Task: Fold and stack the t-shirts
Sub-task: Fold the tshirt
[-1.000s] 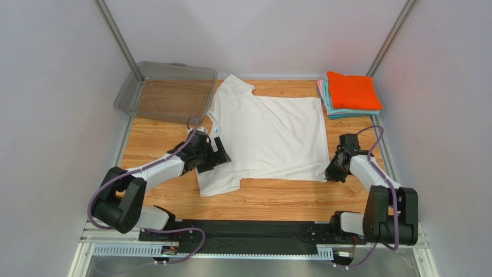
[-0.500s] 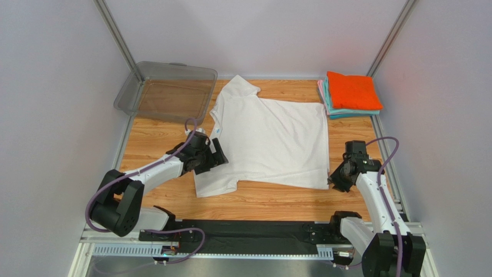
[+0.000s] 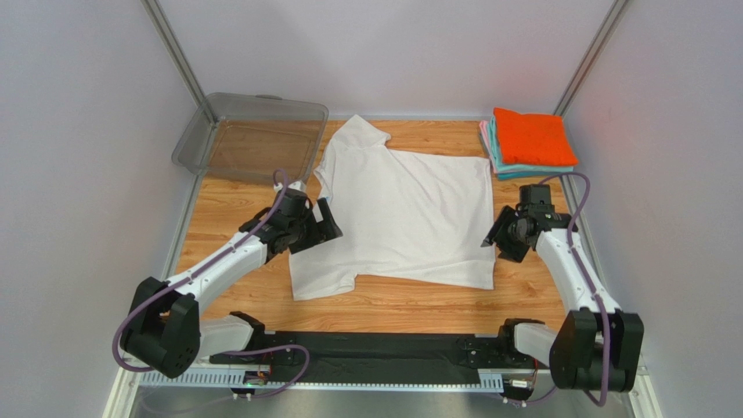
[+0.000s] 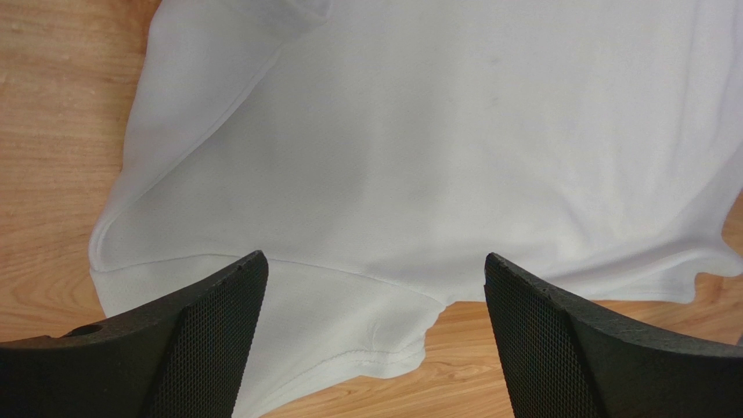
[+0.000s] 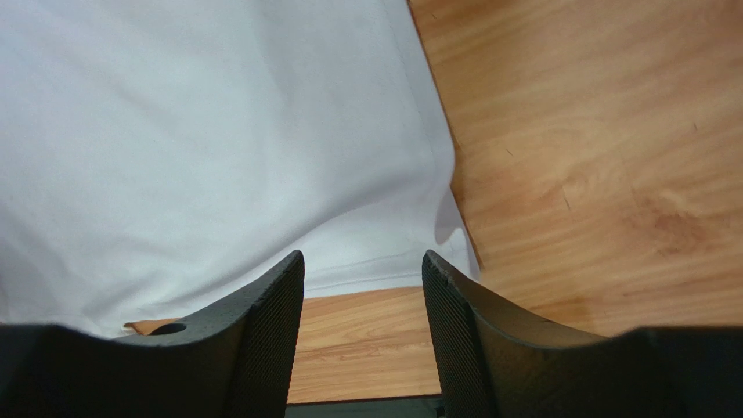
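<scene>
A white t-shirt [image 3: 401, 209] lies spread flat on the wooden table, collar to the left and hem to the right. Folded t-shirts are stacked at the back right, orange [image 3: 532, 138] on top, teal and pink edges beneath. My left gripper [image 3: 323, 225] stands open over the shirt's left side, near the lower sleeve. In the left wrist view that gripper [image 4: 373, 258] has only the white cloth [image 4: 419, 131] and its sleeve hem below it. My right gripper [image 3: 495, 239] is open at the hem edge. The right wrist view shows that gripper [image 5: 362, 256] empty, above bare wood beside the hem [image 5: 218, 131].
A clear grey plastic bin [image 3: 253, 139] sits at the back left, its near edge close to the shirt's collar. Metal frame posts and pale walls close in the table on three sides. A black rail runs along the near edge between the arm bases.
My right gripper was shut on the shirt's near right hem corner; it opened, let go and moved farther back along the hem. The shirt shifted slightly. My left gripper drifted a little back, still open.
</scene>
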Controlling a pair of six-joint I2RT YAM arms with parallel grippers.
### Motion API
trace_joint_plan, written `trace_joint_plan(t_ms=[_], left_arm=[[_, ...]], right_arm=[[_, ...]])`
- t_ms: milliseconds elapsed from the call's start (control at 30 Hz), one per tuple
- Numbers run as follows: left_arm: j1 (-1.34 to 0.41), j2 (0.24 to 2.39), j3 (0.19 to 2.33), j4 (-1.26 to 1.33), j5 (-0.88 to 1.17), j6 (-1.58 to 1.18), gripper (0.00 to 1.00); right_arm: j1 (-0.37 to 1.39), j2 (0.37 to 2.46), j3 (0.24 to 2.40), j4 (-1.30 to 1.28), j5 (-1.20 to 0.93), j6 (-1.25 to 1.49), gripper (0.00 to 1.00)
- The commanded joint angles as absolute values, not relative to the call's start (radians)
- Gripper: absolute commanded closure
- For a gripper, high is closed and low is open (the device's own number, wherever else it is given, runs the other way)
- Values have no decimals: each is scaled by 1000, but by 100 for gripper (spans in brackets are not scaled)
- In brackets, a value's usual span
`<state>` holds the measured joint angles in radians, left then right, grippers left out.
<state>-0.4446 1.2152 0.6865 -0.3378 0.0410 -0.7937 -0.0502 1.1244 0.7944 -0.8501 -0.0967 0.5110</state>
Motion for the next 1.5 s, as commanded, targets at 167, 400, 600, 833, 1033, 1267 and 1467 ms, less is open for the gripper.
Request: trace_joint_plan(t_ms=[167, 400, 600, 833, 1033, 1267, 1467], left_arm=[[-443, 1367, 825, -256, 156, -746, 0], [-442, 1511, 819, -233, 146, -750, 0], [-433, 1539, 792, -276, 101, -744, 0], [-430, 1470, 706, -310, 118, -758, 0], [-457, 1347, 588, -287, 176, -802, 0], [-606, 1148, 473, -372, 121, -911, 0], [-718, 849, 420, -475, 94, -1002, 0]], right_arm=[[-5, 1448, 975, -597, -74, 407, 58], [-5, 1725, 1124, -560, -51, 388, 60], [-5, 1908, 1252, -606, 36, 365, 63], [-14, 2031, 1388, -663, 72, 356, 66], [-12, 1945, 1342, -664, 92, 368, 67], [-14, 1757, 1169, -649, 109, 388, 67], [-15, 1599, 1088, -675, 115, 387, 65]])
